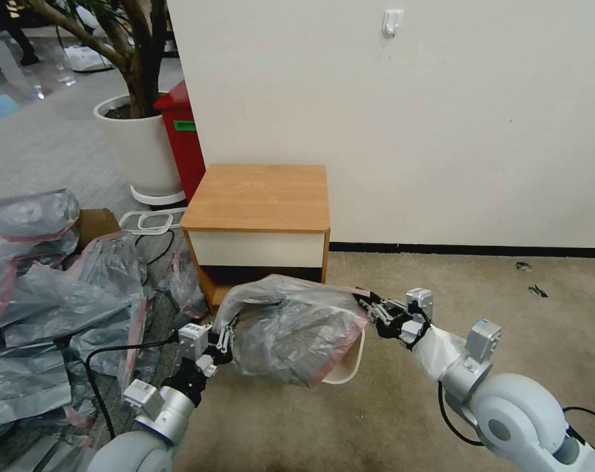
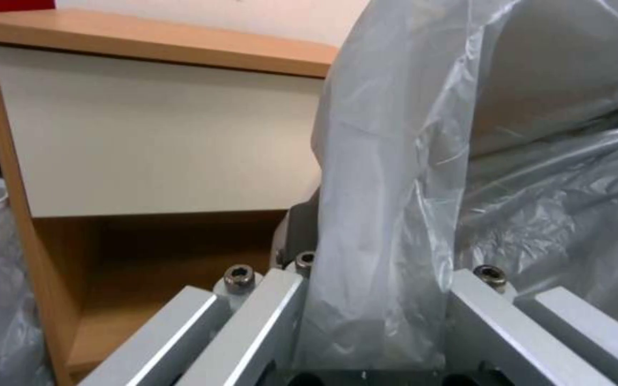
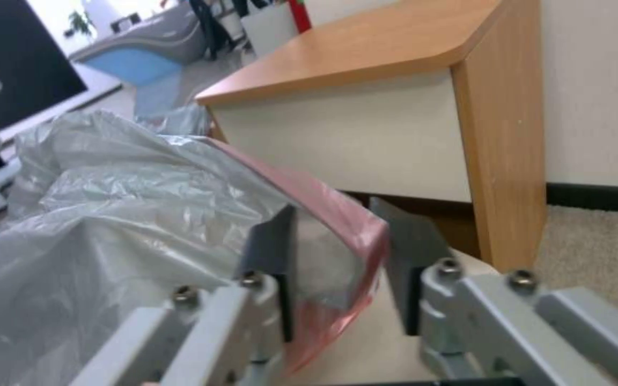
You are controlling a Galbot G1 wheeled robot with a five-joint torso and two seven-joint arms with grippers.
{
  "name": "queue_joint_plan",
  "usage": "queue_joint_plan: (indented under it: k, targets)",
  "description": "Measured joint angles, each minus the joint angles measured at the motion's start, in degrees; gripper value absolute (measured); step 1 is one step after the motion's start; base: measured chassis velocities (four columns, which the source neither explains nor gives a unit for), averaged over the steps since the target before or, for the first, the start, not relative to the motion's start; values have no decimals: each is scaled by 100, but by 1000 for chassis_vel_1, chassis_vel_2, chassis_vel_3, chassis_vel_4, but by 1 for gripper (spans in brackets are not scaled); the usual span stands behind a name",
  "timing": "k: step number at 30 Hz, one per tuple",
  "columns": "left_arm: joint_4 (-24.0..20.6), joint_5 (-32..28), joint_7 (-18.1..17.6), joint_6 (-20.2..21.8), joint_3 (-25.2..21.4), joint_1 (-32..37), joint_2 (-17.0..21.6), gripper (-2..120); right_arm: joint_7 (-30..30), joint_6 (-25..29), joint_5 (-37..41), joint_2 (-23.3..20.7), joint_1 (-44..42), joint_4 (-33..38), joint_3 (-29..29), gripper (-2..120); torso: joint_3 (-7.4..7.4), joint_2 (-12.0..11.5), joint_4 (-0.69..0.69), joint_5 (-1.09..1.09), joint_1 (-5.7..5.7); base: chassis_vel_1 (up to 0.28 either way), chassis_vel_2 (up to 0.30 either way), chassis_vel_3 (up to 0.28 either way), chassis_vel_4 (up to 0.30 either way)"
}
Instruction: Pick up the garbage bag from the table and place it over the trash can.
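Beige carpet under a cream wall, and there's the thin translucent grey garbage bag with the pink-red rim band (image 1: 290,331), stretched in the air between both arms, draped over the small cream-white rectangular trash can (image 1: 347,368) whose rim peeks out below its right edge. The left gripper (image 1: 226,335) has its fingers pinched on a fold of grey film; the right gripper (image 1: 369,307) is opening on the pink band, dark pads (image 3: 274,252) either side of it. Just behind stands the small light-brown wooden table with its white drawer front (image 1: 258,196). Off left, a heap of similar grey bags (image 1: 54,295), a red bin (image 1: 182,141) and a white round planter (image 1: 136,147).
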Motion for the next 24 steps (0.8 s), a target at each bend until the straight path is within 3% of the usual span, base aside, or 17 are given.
queue_joint_plan:
  k: [12,15,19,24]
  targets:
    - [131,-12,-132,30,-63,-48,-86,3,245,-82,385,-253,-251,416,226,72,0,0,0,0,0,0,0,0,0]
    - [186,-12,-218,46,-62,-72,-153,3,339,27,389,2,-403,633,331,87,0,0,0,0,0,0,0,0,0]
    - [198,-12,-305,49,-62,-86,-198,3,453,66,321,336,-712,992,298,98,0,0,0,0,0,0,0,0,0]
    - [198,6,-395,46,-56,-108,-234,3,810,-142,-188,806,-1262,1440,-98,100,-1,0,-1,-1,0,0,0,0,0]
